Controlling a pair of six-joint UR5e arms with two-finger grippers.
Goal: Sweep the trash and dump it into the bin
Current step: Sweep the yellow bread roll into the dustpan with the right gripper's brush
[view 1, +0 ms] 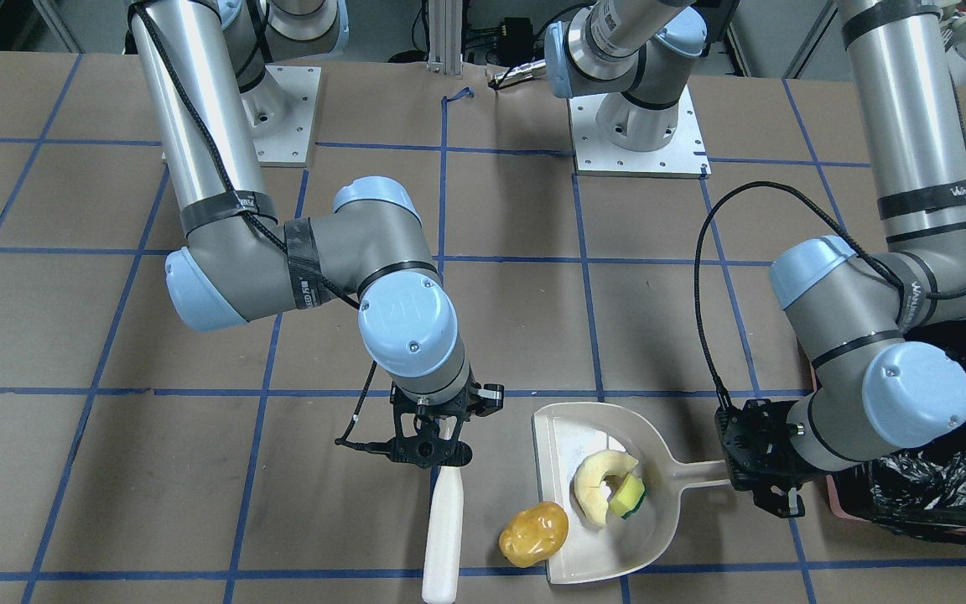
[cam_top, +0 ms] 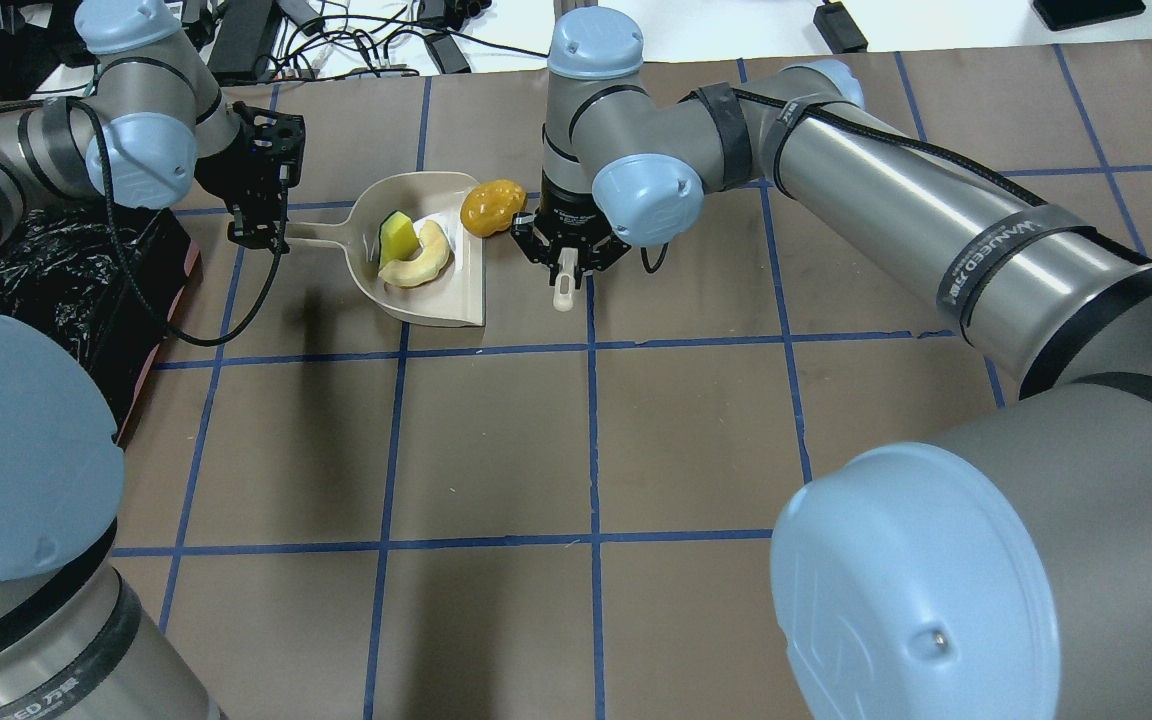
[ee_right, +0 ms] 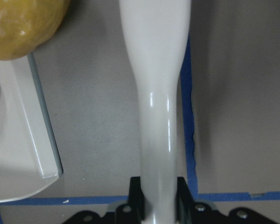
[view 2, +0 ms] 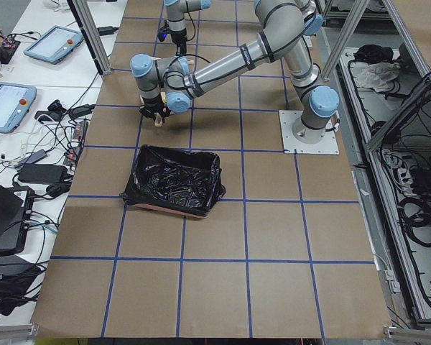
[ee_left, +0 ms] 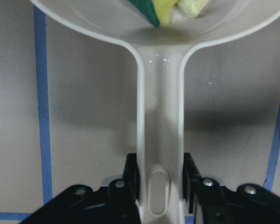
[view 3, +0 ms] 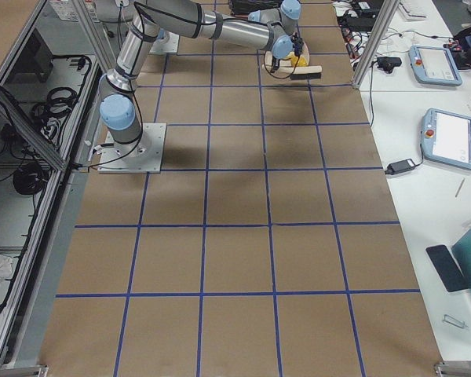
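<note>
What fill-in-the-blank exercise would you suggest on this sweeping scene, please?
The left hand is shut on the ___ of the dustpan.
The cream wedge and the sponge piece lie in the ___.
The right hand is shut on a ___ tool handle.
The bin is lined with a ___ bag.
Missing words: handle; dustpan; white; black.

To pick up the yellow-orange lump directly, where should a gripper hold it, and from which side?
Probably from above, closing across its narrower width: the lump lies on the table at the open edge of the dustpan, which blocks a sideways approach.
</note>
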